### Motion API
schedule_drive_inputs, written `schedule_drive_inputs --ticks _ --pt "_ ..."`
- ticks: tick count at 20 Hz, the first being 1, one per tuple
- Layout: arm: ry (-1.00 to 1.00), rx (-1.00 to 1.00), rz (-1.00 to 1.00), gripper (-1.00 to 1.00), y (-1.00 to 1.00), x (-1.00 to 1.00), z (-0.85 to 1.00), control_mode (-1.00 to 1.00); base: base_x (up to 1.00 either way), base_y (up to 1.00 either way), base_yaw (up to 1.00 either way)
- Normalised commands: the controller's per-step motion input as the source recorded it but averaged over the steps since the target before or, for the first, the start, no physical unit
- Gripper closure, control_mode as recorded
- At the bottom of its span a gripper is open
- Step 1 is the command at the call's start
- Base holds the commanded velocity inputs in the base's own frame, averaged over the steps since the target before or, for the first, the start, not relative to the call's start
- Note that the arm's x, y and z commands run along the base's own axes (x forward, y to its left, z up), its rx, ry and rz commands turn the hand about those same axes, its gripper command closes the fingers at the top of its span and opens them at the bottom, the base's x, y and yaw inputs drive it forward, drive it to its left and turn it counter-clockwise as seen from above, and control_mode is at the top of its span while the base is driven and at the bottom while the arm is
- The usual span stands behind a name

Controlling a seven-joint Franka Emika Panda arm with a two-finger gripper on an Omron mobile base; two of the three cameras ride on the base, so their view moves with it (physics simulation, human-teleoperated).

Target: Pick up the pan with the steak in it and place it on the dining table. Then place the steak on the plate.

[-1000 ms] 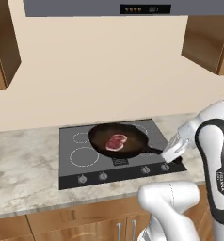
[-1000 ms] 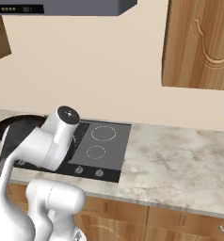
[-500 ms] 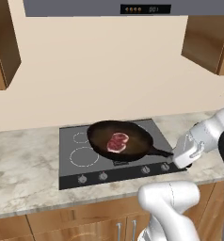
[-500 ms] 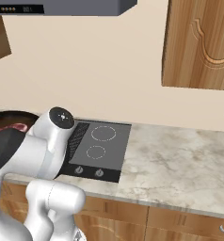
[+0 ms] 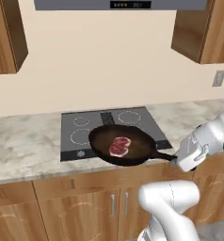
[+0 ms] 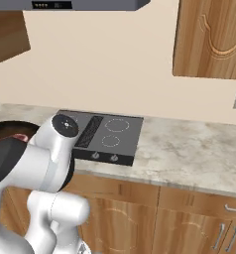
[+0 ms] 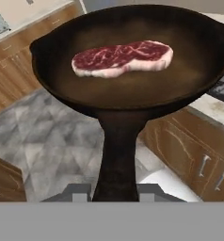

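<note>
The black pan (image 5: 132, 151) hangs level in the air over the front edge of the counter, its long handle (image 5: 164, 156) pointing right. The red-pink steak (image 5: 119, 146) lies flat in the pan's middle. My gripper (image 5: 178, 159) is shut on the end of the handle. In the hand view the pan (image 7: 132, 89) is close ahead with the steak (image 7: 121, 57) inside, and the handle (image 7: 117, 155) runs down between my gripper (image 7: 115, 193). The right base view has just a sliver of the pan (image 6: 8, 128) left of my arm. The dining table and the plate are out of view.
The dark cooktop (image 5: 109, 123) is set into the marble counter (image 5: 24, 146) behind the pan. Wooden cabinets (image 5: 71, 207) stand below the counter, wall cabinets (image 5: 203, 28) and a range hood (image 5: 118, 4) above. Grey floor tiles (image 7: 43, 136) lie under the pan.
The pan has come off the cooktop and toward the counter's front edge, with my gripper still on its handle. Both base views have shifted, so the base has moved.
</note>
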Motion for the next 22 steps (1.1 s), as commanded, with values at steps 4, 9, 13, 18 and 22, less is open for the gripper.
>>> schedule_drive_inputs --ticks 4,9,13,18,22 --pt "0.0 0.0 0.0 1.0 0.0 0.0 0.0 1.0 -0.29 -0.03 0.39" --pt "0.0 0.0 0.0 1.0 0.0 0.0 0.0 1.0 -0.08 -0.02 0.47" --pt "0.0 0.0 0.0 1.0 0.0 0.0 0.0 1.0 -0.05 0.0 0.49" --pt "0.0 0.0 0.0 1.0 0.0 0.0 0.0 1.0 -0.05 0.0 0.49" --pt "0.0 0.0 0.0 1.0 0.0 0.0 0.0 1.0 -0.06 0.0 0.5"
